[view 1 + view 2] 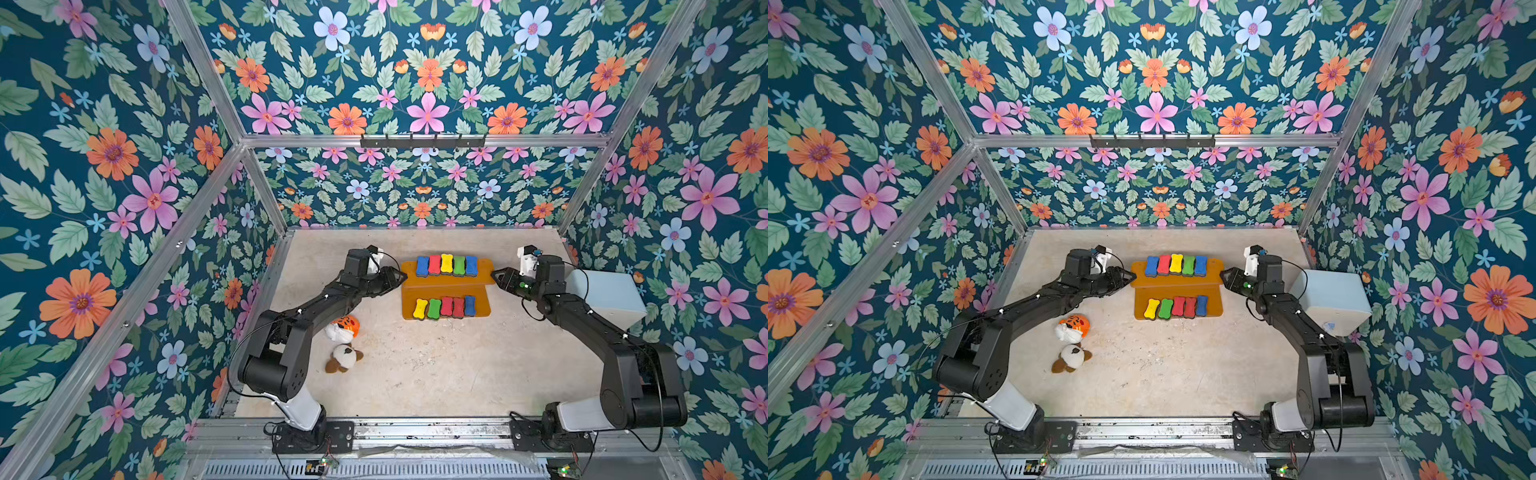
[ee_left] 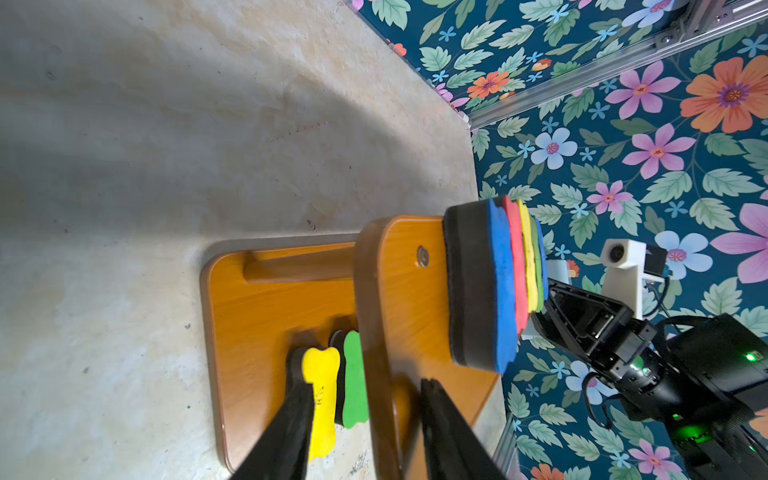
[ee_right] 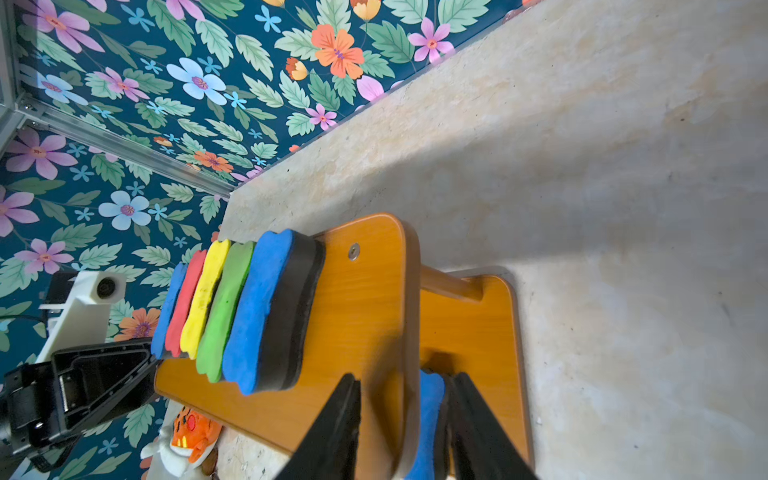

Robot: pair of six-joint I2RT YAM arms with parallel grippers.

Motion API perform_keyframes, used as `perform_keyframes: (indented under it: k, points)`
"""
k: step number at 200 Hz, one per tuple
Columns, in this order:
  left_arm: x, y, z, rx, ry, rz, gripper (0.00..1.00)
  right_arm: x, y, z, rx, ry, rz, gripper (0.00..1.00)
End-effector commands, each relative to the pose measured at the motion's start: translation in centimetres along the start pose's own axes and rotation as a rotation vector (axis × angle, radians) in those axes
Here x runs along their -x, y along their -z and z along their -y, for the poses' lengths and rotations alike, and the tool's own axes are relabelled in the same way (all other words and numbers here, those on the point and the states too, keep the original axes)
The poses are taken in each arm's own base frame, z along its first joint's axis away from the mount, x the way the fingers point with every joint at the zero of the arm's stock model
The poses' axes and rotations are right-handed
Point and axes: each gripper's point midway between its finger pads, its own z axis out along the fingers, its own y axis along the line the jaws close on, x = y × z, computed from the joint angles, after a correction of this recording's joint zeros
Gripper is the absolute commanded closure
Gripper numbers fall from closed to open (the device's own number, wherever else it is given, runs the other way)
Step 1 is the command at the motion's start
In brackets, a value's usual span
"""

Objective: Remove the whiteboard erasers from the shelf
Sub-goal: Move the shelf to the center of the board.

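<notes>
1. orange striped plush toy (image 1: 347, 326) and brown-and-white plush toy (image 1: 344, 358): soft pile; lower left of centre on the mottled beige table (image 1: 415, 374), well apart from the shelf.

2. left claw (image 1: 402, 276): black, tapered; tip at the left end of the shelf's upper board. In the left wrist view, fingers (image 2: 291, 419) parted, board edge between them with a gap on either side; grasping nothing.

3. shelf (image 1: 446, 282): centre of frame in both top views. Glossy orange-brown boards, wood grain, rounded corners, two steps; upper step toward the top of the frame.

4. upper row of erasers (image 1: 446, 264): blue, red, yellow, green, blue. On the upper board, between the two claws and just above their tips in the frame; untouched. Bone-shaped grainy foam on thick dark felt; flat, felt down, side by side and touching; long axes running up-down in the frame.

5. lower row of erasers (image 1: 444, 307): yellow, green, red, red, blue. On the lower board, below both claws in the frame. Same make; long axes up-down, the left ones leaning slightly right at the top.

6. right claw (image 1: 495, 274): black; tip at the right end of the upper board. Fingers (image 3: 345, 415) parted around the board edge, clear of it; nothing held.

7. box (image 1: 606, 299): pale blue, smooth; right of centre, beside the right arm.
</notes>
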Motion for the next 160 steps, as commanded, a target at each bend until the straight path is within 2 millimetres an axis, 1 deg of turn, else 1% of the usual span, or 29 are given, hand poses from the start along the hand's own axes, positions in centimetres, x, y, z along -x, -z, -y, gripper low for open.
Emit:
perform_keyframes:
  k: [1,51,113,135,160]
  points:
    - [0.1,0.0,0.3,-0.008,-0.024,-0.001,0.54,0.1,0.1,-0.8,0.032,-0.001,0.006,0.61]
    - [0.0,0.0,0.1,-0.004,-0.024,-0.003,0.54,-0.1,0.5,-1.1,0.039,-0.008,0.018,0.62]
    - [0.5,0.4,0.4,0.009,-0.042,0.012,0.52,-0.5,0.5,-2.1,0.055,-0.006,0.012,0.63]
    - [0.5,0.6,0.2,0.028,-0.049,0.018,0.51,-0.4,0.4,-1.8,0.037,-0.002,0.015,0.62]
    - [0.9,1.2,-0.1,0.065,-0.060,0.036,0.50,0.0,0.9,-0.7,-0.043,0.021,0.023,0.60]
